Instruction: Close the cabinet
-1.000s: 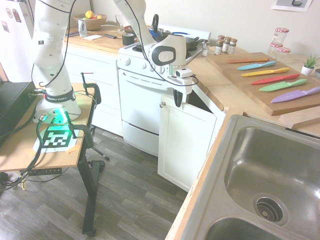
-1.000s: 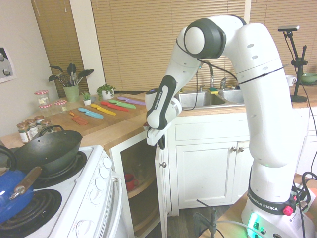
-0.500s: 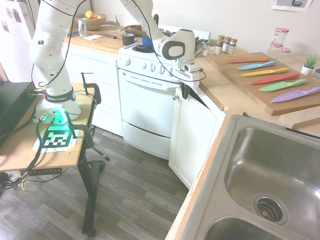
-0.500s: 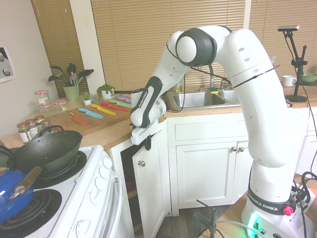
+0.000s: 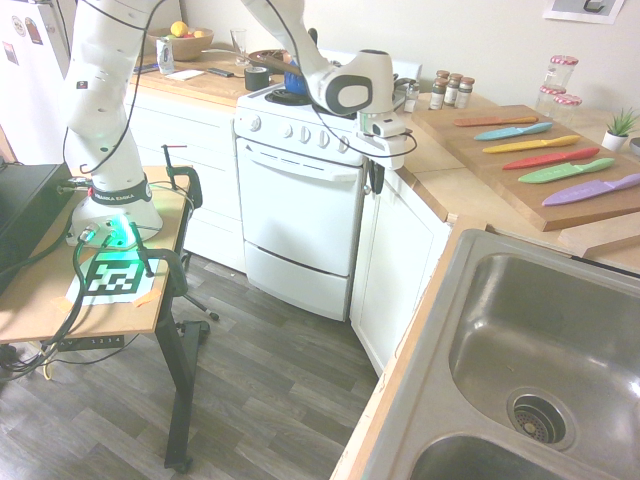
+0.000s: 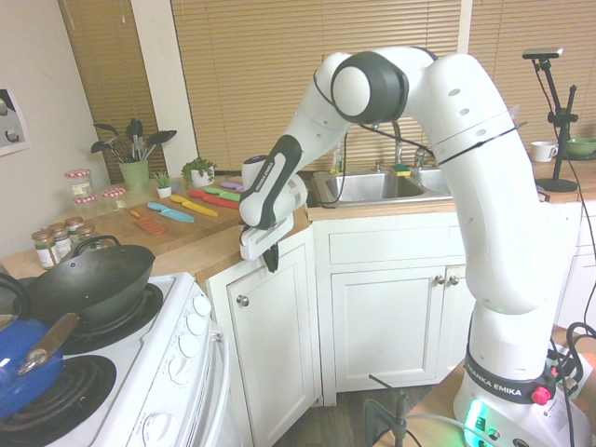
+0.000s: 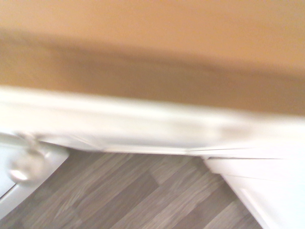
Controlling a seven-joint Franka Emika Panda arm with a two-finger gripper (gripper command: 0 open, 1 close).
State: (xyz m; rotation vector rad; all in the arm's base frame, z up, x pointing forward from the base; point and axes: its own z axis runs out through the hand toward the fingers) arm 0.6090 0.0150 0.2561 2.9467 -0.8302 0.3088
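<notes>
"Swung inward since the earlier frame, the cabinet door now sits about flush in its frame, between the oven and the sink cabinet."

"And the red cup?"

"Gone from sight; the door covers the shelves that showed before. Fruit still fills the wooden bowl."

"What of the gripper?"

"Its fingers are pressed together, at the door's upper part, just beside the round silver knob. Whether they touch, I can't tell."
</notes>
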